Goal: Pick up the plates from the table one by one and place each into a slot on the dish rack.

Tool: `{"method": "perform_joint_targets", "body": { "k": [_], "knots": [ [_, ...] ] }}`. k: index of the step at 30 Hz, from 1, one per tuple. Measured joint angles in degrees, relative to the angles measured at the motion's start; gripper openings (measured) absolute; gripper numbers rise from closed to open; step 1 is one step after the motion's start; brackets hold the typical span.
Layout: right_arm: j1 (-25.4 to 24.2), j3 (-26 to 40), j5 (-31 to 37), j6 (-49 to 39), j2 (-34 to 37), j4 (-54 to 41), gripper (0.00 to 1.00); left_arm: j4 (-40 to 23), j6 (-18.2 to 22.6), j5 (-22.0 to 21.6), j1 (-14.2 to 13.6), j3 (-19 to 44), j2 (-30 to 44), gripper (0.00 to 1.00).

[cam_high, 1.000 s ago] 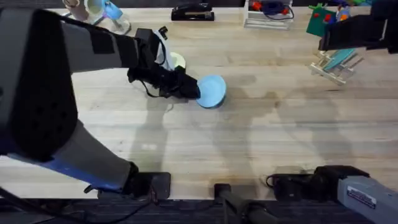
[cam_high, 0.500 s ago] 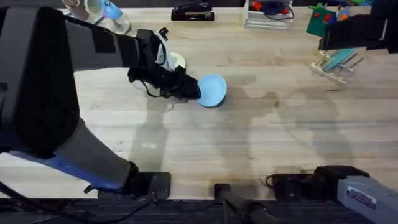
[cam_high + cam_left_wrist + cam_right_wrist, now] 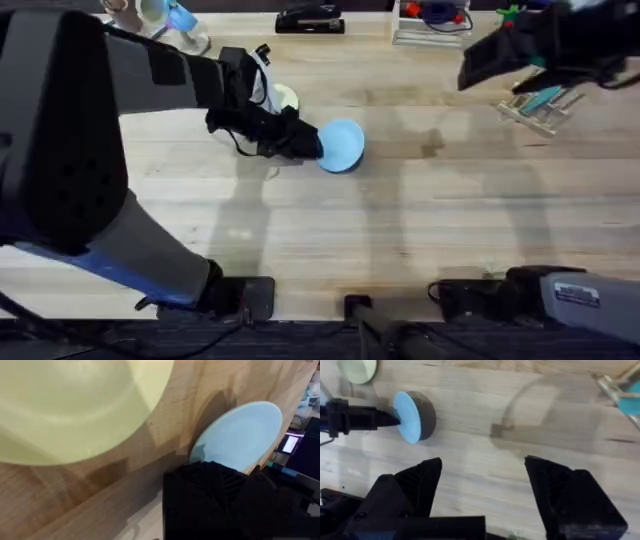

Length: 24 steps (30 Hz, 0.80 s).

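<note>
Swung left off the dish rack (image 3: 540, 103), right end effector (image 3: 482, 491), spread wide. Left end effector (image 3: 312, 143) clamped on light blue plate (image 3: 342, 146), down at worktop (image 3: 420, 230), rack far right.

Black end effector (image 3: 220, 497) grips the blue plate (image 3: 240, 435) (cream plate (image 3: 75, 405) nearby).

Even, bright light falls on the tabletop (image 3: 400, 220), with soft grey arm shadows crossing the planks. The left arm (image 3: 60, 130) looms large and blurred under the overhead camera. In the left wrist view the cream plate (image 3: 75, 405) is out of focus.
</note>
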Motion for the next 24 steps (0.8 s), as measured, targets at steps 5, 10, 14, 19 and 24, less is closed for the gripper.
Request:
{"method": "perform_joint_targets", "body": {
  "k": [5, 10, 14, 19, 24],
  "knots": [
    [0.67, -0.94, -3.77, 0.28, 3.73, 6.6, 0.995, 0.04, 0.0, 0.0, 0.0, 0.0, -0.02, 0.041],
    [3.01, -5.32, -6.5, 1.03, 5.41, 11.86, 0.995, 0.04, 0.0, 0.0, 0.0, 0.0, 0.0, 0.041],
    [5.84, -10.06, -8.55, 1.41, 6.3, 16.23, 0.994, 0.04, 0.0, 0.0, 0.0, 0.0, 0.0, 0.041],
    [9.84, -14.2, -9.7, 2.52, 7.59, 21.79, 0.994, 0.04, 0.0, 0.0, 0.0, 0.0, 0.0, 0.041],
    [13.64, -15.58, -10.2, 5.23, 10.83, 26.09, 0.994, 0.04, 0.0, 0.0, 0.0, 0.0, -0.02, 0.041]
  ]
}}
